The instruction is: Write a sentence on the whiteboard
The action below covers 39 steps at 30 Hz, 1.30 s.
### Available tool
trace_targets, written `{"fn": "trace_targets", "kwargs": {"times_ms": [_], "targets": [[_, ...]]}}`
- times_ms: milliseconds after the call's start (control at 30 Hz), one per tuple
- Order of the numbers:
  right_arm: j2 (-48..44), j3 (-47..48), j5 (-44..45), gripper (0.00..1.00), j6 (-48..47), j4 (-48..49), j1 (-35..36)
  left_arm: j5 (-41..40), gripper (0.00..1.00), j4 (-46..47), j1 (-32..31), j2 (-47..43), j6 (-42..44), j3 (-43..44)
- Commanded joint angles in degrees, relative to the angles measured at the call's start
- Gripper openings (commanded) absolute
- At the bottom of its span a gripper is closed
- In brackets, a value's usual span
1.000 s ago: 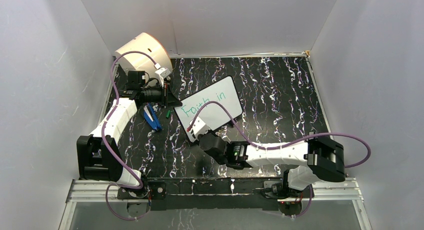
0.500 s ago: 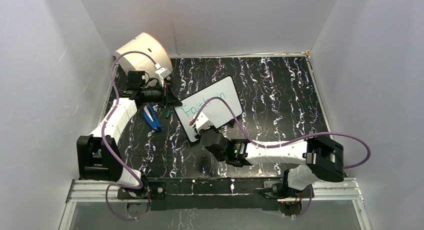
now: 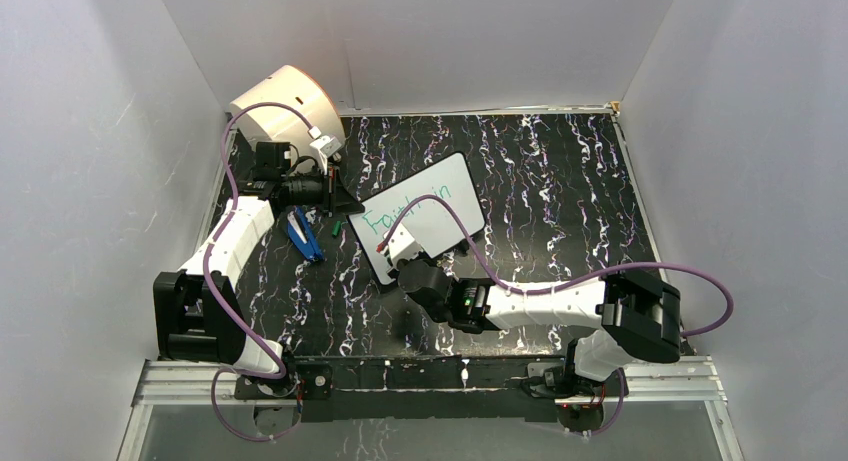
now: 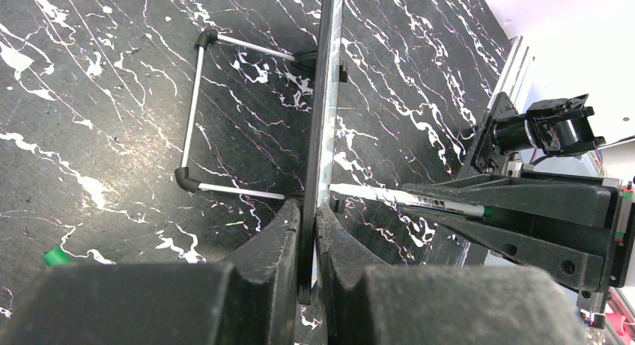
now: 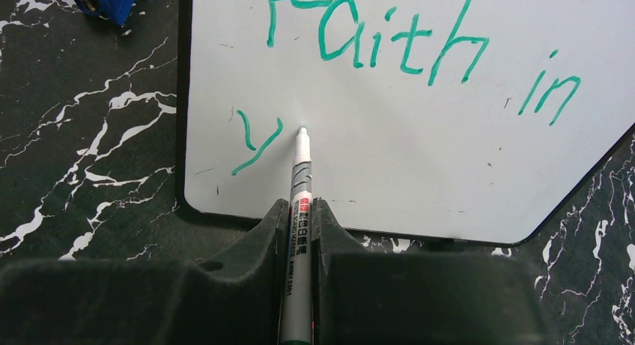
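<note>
Under the right claw (image 3: 402, 261), the sentence (image 3: 380, 221) looks half-hidden.

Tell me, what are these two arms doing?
They are writing on a whiteboard. The left gripper is clamped on the whiteboard's edge. The right gripper holds a marker with its tip at the white surface. The green sentence reads "Faith in", with a "y" begun on the line below.

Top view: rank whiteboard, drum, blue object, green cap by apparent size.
1. whiteboard
2. drum, a fairly close second and partly hidden
3. blue object
4. green cap
</note>
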Motion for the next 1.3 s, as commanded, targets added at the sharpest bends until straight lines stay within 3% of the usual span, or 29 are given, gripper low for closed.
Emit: {"fn": "trace_targets", "kwargs": {"times_ms": [0, 600, 1267], "targets": [[1.06, 2.22, 0.07, 0.00, 0.27, 3.49, -0.51, -2.78, 0.00, -3.07, -0.61, 0.74, 0.37, 0.93], [1.21, 1.71, -1.87, 0.00, -0.75, 5.27, -0.84, -2.51, 0.00, -3.02, -0.70, 0.75, 0.37, 0.97], [-0.14, -0.31, -4.51, 0.00, 1.62, -1.22, -0.86, -3.16, 0.00, -3.07, -0.70, 0.66, 0.35, 0.92]]}}
